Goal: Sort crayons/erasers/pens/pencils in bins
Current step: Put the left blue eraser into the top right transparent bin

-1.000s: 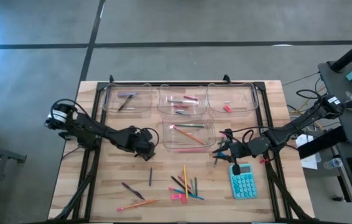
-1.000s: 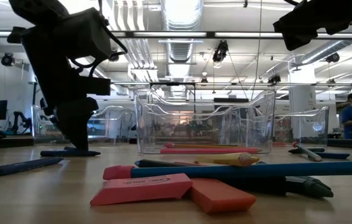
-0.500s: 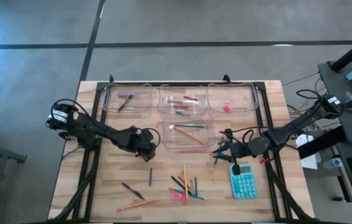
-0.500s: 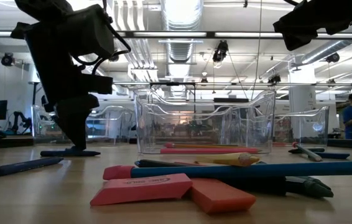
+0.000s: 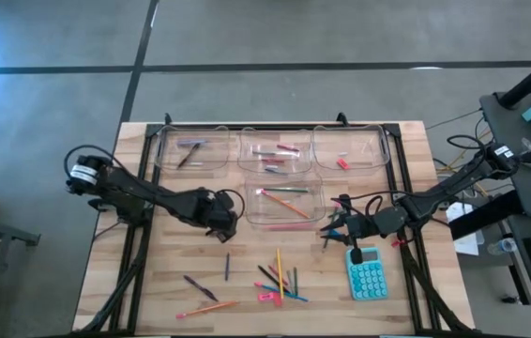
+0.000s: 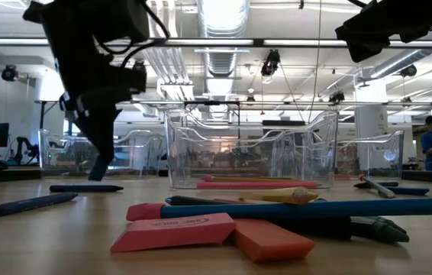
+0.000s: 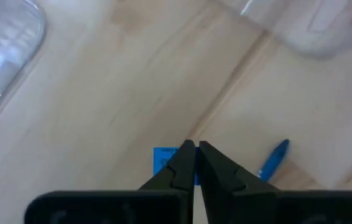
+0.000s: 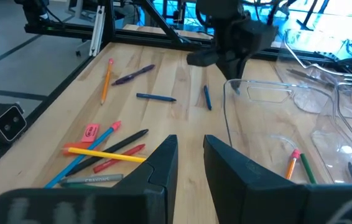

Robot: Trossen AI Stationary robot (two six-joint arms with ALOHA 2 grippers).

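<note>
Hanging just off the left end of the front bin [image 5: 251, 203], the left gripper [image 5: 222, 228] is lifted clear of the table with its fingers [image 7: 179, 163] pressed together. A small blue crayon [image 7: 162, 160] shows right at the tips; I cannot tell whether it is pinched there or lying on the wood. A blue crayon [image 7: 274, 159] lies near it, in front of the front bin's left end.

The right gripper [image 5: 329, 230] waits off the front bin's right end, jaws a narrow gap apart and holding nothing.

Pencils [image 5: 284, 193] lie inside the front bin. Three more bins [image 5: 275, 134] stand in a row behind it. In front of it lies a loose pile of pencils, pens and crayons [image 5: 280, 277], with a teal calculator [image 5: 367, 274] to the pile's right.
</note>
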